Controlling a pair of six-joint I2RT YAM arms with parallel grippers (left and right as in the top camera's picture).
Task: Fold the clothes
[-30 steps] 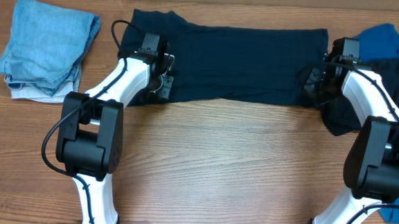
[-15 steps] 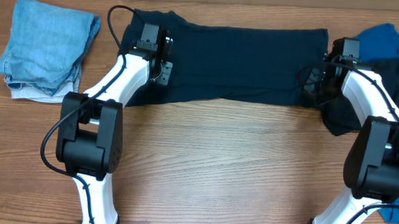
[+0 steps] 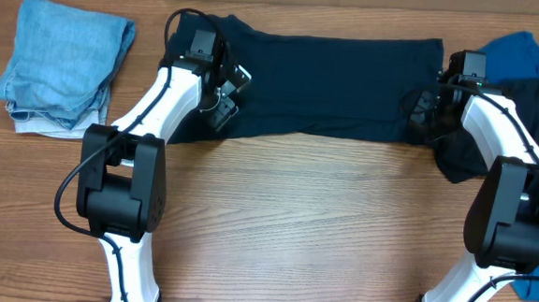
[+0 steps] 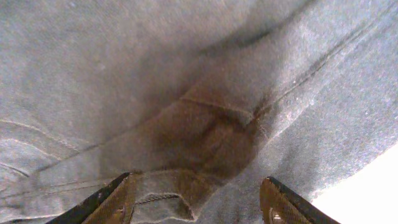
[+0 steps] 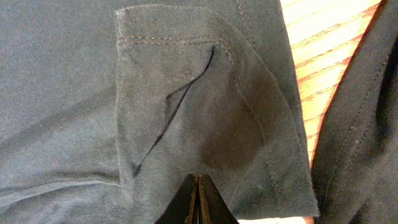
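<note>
The left gripper (image 3: 228, 97) stood, jaws apart, over the left end of the navy shirt (image 3: 330, 84). The right gripper (image 5: 197, 202), jaws together, sat at its right sleeve; grip on fabric undetermined.

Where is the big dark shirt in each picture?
Overhead: the dark shirt lies spread across the top middle.
Left wrist: the dark shirt fills the picture and looks washed-out grey.
Right wrist: the dark shirt fills most of the picture, one sleeve folded over.
Shared landmark: the wooden table, also at the right wrist view's top right.
</note>
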